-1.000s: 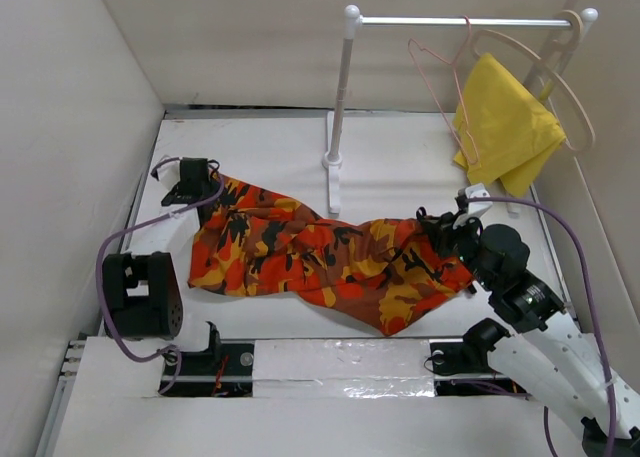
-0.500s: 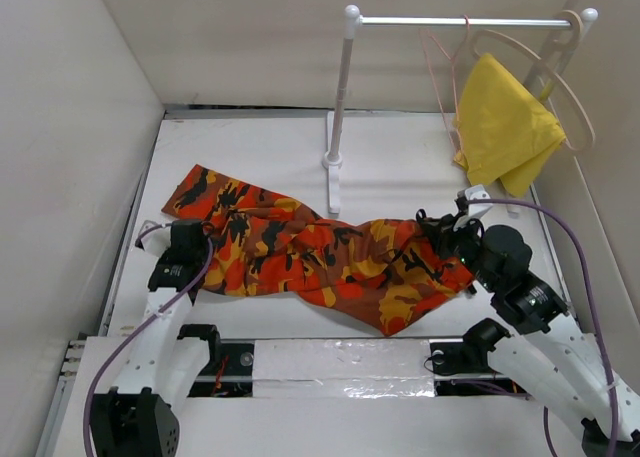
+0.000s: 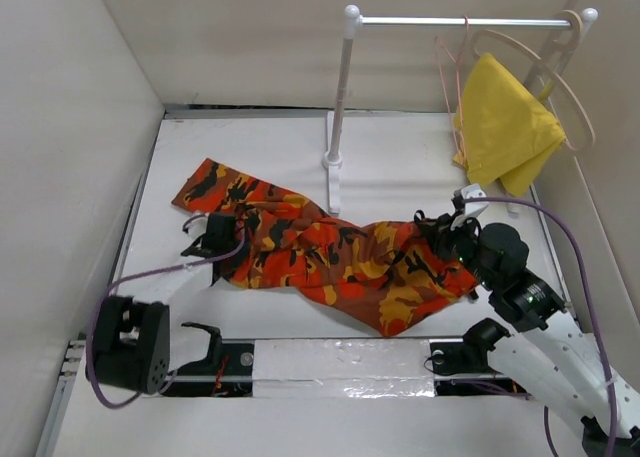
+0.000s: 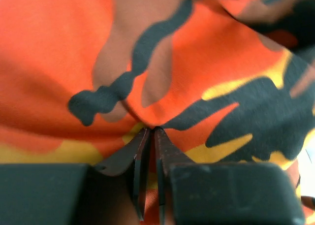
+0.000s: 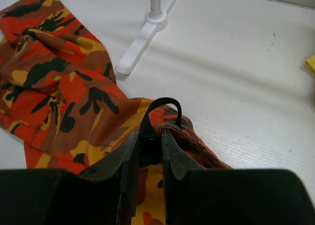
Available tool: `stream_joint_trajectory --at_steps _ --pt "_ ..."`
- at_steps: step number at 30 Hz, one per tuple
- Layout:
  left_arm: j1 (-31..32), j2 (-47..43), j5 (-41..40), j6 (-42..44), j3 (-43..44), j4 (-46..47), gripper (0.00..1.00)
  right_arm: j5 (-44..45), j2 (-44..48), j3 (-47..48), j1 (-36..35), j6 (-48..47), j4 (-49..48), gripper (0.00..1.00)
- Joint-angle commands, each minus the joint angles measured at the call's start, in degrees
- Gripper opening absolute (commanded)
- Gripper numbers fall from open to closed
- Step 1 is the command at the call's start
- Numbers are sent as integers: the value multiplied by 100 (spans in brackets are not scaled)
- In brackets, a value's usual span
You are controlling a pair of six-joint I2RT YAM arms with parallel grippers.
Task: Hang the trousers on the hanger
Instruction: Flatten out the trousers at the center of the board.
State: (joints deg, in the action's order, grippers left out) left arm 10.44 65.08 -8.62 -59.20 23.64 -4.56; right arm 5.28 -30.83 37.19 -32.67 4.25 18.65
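The camouflage trousers (image 3: pixel 330 252) lie crumpled across the table, left to right. My left gripper (image 3: pixel 213 239) sits on their left part, and the left wrist view shows its jaws (image 4: pixel 151 130) shut on a pinched fold of the cloth (image 4: pixel 197 52). My right gripper (image 3: pixel 443 232) is at their right end. In the right wrist view it (image 5: pixel 149 136) is shut on a black strap at the trousers' (image 5: pixel 64 87) edge. The pink wire hanger (image 3: pixel 447 77) hangs from the rail at the back right, away from both grippers.
A white rack stands at the back: its post (image 3: pixel 340 97) and foot (image 3: pixel 332 182) just behind the trousers, its rail (image 3: pixel 460 21) running right. A beige wooden hanger (image 3: pixel 570 97) carries a yellow cloth (image 3: pixel 505 122). Walls close in on the left and right.
My left arm left the trousers' far left end, swung nearer and rightward, and shut its jaws on the cloth. The pink hanger has swung on the rail. The right arm held still.
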Motion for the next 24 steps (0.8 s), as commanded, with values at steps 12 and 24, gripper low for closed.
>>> stream_joint_trajectory --at_steps 12,24 --pt "1558 2547 -876 312 3157 465 42 202 -336 219 41 -117 -442 0" --pt "1225 -775 -1687 -777 706 -652 67 -141 -231 157 41 -153 -486 0"
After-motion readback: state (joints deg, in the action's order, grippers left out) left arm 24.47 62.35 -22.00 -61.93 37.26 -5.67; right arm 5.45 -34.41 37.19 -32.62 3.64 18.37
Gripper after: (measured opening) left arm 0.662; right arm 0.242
